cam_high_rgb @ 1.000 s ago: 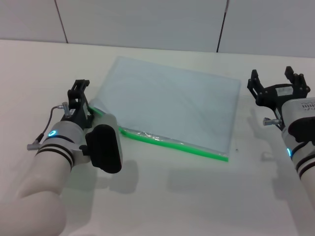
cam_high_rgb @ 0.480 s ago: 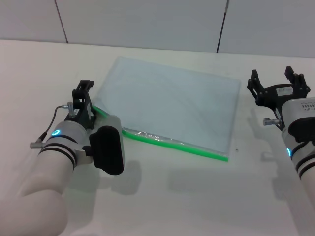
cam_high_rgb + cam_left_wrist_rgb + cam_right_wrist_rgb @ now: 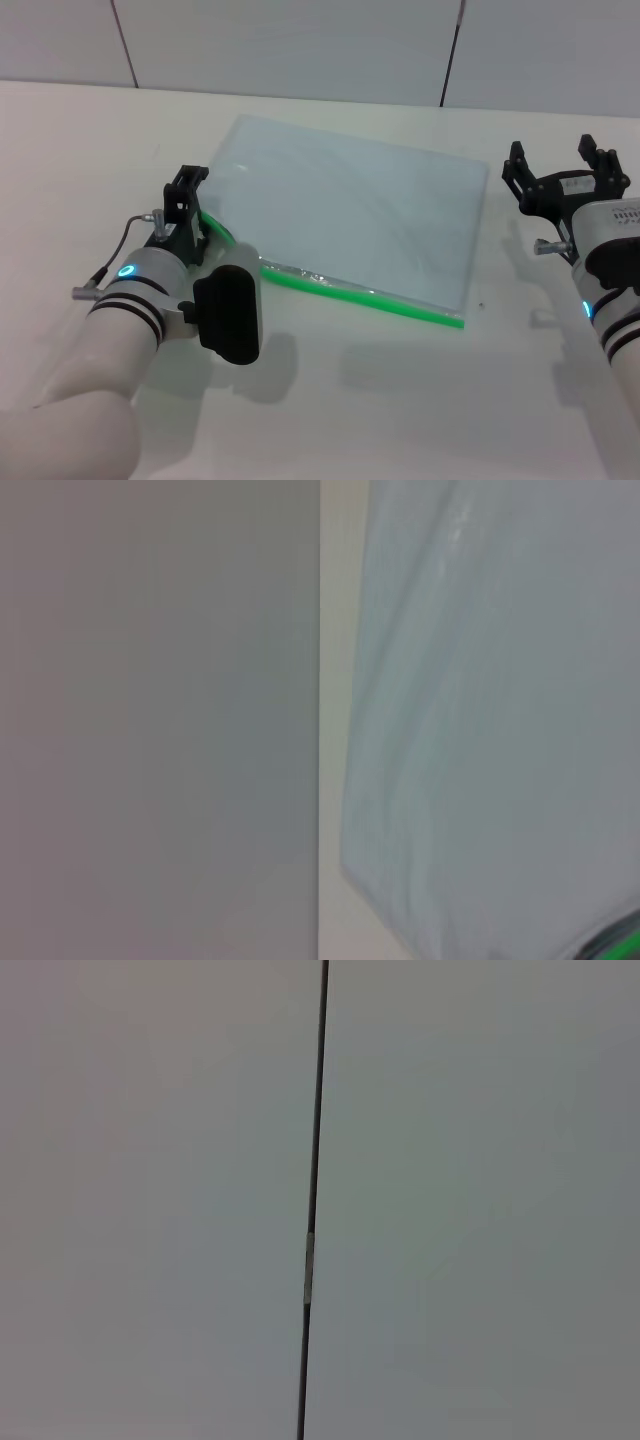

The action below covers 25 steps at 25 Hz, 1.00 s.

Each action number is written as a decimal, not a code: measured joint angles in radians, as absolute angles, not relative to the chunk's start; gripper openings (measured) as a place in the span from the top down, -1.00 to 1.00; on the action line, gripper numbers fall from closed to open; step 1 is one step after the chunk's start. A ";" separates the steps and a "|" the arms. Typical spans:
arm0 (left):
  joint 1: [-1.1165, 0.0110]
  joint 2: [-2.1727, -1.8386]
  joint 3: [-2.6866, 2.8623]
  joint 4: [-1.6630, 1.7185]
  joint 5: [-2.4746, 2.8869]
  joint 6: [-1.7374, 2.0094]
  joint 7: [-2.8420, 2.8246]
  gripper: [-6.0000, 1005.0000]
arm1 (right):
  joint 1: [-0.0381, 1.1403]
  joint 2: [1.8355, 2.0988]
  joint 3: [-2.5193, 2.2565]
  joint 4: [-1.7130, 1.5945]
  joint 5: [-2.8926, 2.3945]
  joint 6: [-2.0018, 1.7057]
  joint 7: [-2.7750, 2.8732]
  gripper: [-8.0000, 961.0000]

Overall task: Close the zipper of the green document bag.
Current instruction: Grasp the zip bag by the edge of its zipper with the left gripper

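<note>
Your head view shows the whole pale blue-grey document bag flat on the tabletop. The zipper runs along its near edge. Left hand sits at the zipper's left end, touching the bag's corner; can't tell its finger spread. Left wrist view gives bag surface on the right, plain grey on the left. Right hand is beside the bag's right edge, apart, fingers wide. Can't tell contents.

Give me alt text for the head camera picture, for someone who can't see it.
The left gripper sits at the left end of the green zipper of a flat pale blue-grey bag on a white table. The right gripper, fingers open, waits off the bag's right edge.
</note>
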State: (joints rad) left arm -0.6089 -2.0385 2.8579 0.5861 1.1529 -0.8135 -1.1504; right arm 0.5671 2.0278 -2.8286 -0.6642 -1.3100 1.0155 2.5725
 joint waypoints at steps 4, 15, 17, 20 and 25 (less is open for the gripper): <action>-0.609 -2.039 2.858 0.587 1.173 -0.812 -1.150 -0.44 | 0.567 2.028 -2.829 -0.664 -1.310 1.016 2.572 -0.74; -0.607 -2.040 2.858 0.590 1.240 -0.812 -1.150 -0.43 | 0.565 2.028 -2.829 -0.664 -1.310 1.015 2.572 -0.74; -0.606 -2.040 2.858 0.591 1.248 -0.812 -1.150 -0.43 | 0.565 2.028 -2.829 -0.664 -1.310 1.016 2.572 -0.74; -0.605 -2.040 2.858 0.591 1.258 -0.812 -1.146 -0.42 | 0.565 2.028 -2.829 -0.664 -1.310 1.016 2.572 -0.74; -0.604 -2.040 2.858 0.593 1.261 -0.813 -1.128 -0.41 | 0.565 2.028 -2.829 -0.664 -1.310 1.016 2.572 -0.74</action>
